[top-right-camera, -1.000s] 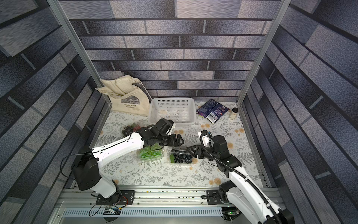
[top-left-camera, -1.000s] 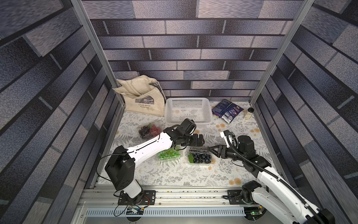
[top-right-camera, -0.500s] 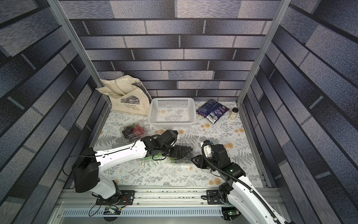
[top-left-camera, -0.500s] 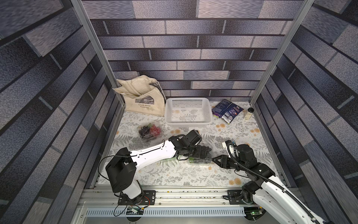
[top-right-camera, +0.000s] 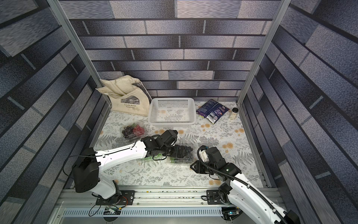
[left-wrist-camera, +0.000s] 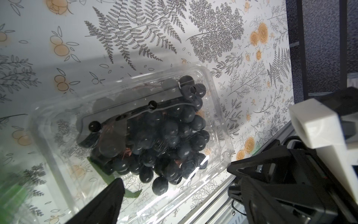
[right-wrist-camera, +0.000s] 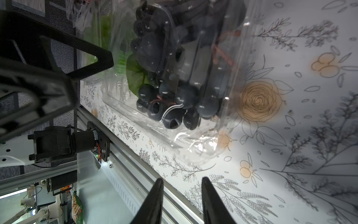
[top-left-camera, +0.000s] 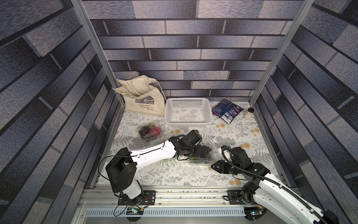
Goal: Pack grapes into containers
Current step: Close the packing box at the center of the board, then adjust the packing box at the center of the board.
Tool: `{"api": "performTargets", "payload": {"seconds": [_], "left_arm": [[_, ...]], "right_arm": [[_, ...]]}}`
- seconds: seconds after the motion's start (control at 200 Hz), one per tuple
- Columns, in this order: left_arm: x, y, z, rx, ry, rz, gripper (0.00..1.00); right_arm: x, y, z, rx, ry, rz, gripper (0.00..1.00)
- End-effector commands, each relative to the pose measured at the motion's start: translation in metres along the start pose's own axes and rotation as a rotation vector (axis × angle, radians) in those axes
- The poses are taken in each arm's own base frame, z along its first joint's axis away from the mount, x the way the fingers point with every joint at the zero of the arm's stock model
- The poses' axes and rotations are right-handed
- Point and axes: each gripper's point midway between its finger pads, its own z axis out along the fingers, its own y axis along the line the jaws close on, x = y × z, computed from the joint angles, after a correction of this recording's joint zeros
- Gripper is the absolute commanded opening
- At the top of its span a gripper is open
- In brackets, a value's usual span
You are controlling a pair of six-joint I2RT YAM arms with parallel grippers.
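In both top views the left end effector hides much of the dark-grape container; the green-grape container beside it is a sliver under the left arm. In the left wrist view its green grapes blur off-frame.

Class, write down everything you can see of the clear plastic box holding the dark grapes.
The clear box is a shallow, see-through plastic rectangle with rounded corners. It lies flat on the flowery table, holding a bunch of dark grapes and a green leaf. Its lid is folded over the fruit; whether it is snapped shut I cannot tell. The left hand hangs open above it; the right hand sits off one corner, apart.
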Motion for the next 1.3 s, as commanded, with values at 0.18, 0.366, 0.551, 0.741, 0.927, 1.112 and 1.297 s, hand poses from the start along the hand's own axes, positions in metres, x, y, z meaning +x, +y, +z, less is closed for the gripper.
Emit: {"api": "performTargets", "payload": {"seconds": [0.18, 0.366, 0.551, 0.741, 0.927, 1.112, 1.297], "left_arm": [[-0.006, 0.009, 0.004, -0.007, -0.011, -0.040, 0.97], [-0.010, 0.016, 0.004, -0.009, -0.016, -0.061, 0.97], [-0.019, 0.021, 0.001, -0.013, -0.035, -0.071, 0.97], [-0.027, 0.027, 0.001, -0.030, -0.050, -0.074, 0.97], [-0.035, 0.026, 0.002, -0.056, -0.052, -0.046, 0.97], [-0.045, 0.021, 0.003, -0.077, -0.033, 0.001, 0.97], [-0.052, 0.016, 0.002, -0.103, -0.016, 0.049, 0.97]], "right_arm": [[-0.019, -0.006, 0.021, 0.031, -0.047, -0.007, 0.36], [-0.039, -0.001, 0.037, 0.028, -0.062, -0.013, 0.33], [-0.059, 0.004, 0.043, 0.045, -0.094, -0.047, 0.33], [-0.076, 0.009, 0.053, 0.059, -0.095, -0.082, 0.34], [-0.083, 0.010, 0.057, 0.073, -0.081, -0.103, 0.34], [-0.067, -0.001, 0.046, 0.074, -0.069, -0.069, 0.38], [-0.055, -0.021, 0.029, 0.074, -0.079, 0.009, 0.39]]}}
